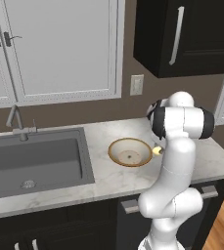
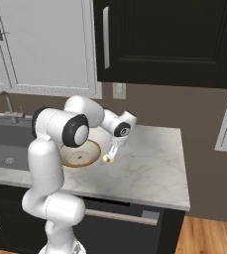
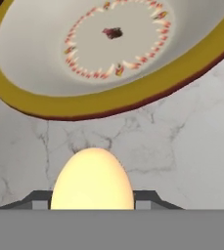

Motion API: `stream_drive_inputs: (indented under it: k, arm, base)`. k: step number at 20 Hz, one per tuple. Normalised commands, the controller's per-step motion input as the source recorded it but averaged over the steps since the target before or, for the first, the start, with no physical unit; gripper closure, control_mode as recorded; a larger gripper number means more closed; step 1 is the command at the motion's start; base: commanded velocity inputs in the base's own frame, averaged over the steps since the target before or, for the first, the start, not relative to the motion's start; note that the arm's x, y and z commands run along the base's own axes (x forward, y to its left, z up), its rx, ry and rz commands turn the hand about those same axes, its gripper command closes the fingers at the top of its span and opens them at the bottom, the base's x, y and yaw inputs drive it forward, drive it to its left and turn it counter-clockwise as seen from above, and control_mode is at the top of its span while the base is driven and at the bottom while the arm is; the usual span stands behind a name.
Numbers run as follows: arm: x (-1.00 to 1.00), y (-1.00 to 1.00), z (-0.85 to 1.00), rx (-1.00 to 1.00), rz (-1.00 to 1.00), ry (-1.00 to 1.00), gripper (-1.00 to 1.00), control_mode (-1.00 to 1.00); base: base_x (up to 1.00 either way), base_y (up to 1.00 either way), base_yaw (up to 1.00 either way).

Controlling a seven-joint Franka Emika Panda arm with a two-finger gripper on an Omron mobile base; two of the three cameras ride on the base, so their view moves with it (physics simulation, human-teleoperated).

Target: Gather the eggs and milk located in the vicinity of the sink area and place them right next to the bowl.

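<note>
You're at the placing step for the egg (image 3: 92, 178): the gripper (image 2: 108, 158) grasps it between its jaws, low over the counter (image 2: 149, 168) just beside the bowl (image 2: 80, 154) at centre-left of the right base view. Next, judge a short lowering, then release clear of the rim. The arm reaches forward, wrist bent down.

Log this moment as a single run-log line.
phase: placing egg | gripper: shut on egg | egg: low over counter, beside bowl | milk: not placed
</note>
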Motion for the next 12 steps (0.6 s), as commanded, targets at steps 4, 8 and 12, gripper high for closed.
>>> stream_drive_inputs:
  k: [4, 8, 12]
  arm:
    - [0.00, 0.28, 0.00, 0.00, -0.01, 0.00, 1.00, -1.00]
    - [0.00, 0.15, -0.03, 0.00, -0.01, 0.00, 1.00, -1.00]
    - [0.00, 0.00, -0.06, 0.01, 0.00, 0.00, -1.00, -1.00]
  base:
    - [0.00, 0.00, 0.00]
    - [0.00, 0.00, 0.00]
    - [0.00, 0.00, 0.00]
